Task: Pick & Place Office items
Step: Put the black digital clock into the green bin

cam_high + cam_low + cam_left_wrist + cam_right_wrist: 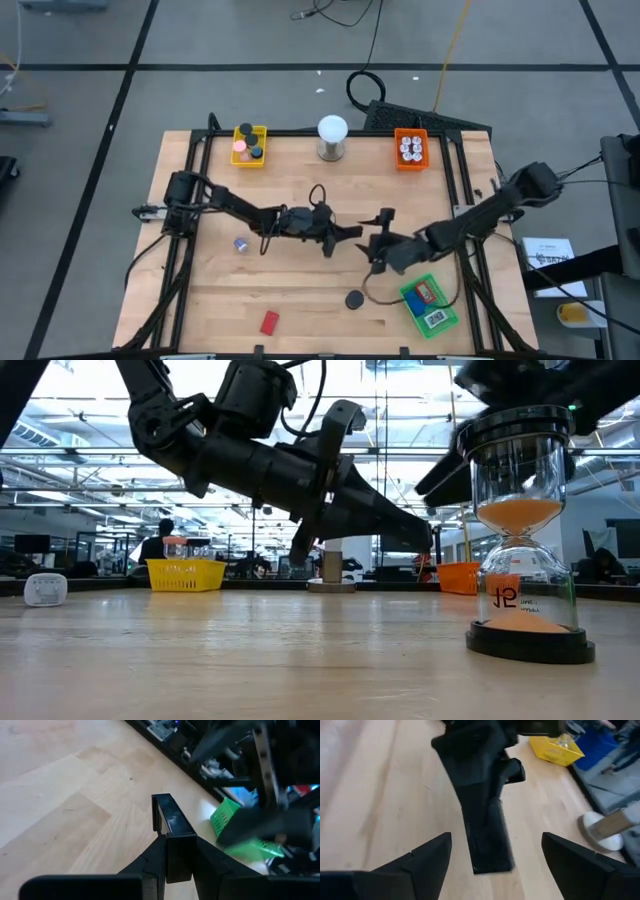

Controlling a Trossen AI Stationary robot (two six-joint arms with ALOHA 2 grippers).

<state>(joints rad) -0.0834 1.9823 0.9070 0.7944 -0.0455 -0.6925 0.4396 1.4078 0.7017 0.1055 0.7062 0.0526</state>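
Observation:
My left gripper (343, 235) (177, 847) is over the middle of the table, shut on a black flat bar (170, 820). The bar also shows in the right wrist view (487, 840), pointing at my right gripper (381, 241) (495, 870). That gripper stands open just to the bar's right, its fingers on either side of the bar's free end, touching nothing. A red block (269, 322) and a small bluish bit (241, 244) lie on the table. An hourglass (520, 530) with orange sand stands upright near the front, seen from above as a black disc (354, 299). My left gripper pinches the black bar's rear end (178, 862) between its two fingers. The fingers run almost level, coming from the table's left, and lie along the bar. The rest of the bar sticks out past the fingertips (150, 862), lifted clear of the table.
A yellow tray (250, 145) and an orange tray (410, 148) stand at the far edge, with a white ball on a metal base (332, 137) between them. A green tray (430, 305) sits at the near right. Bare wood lies at the near left.

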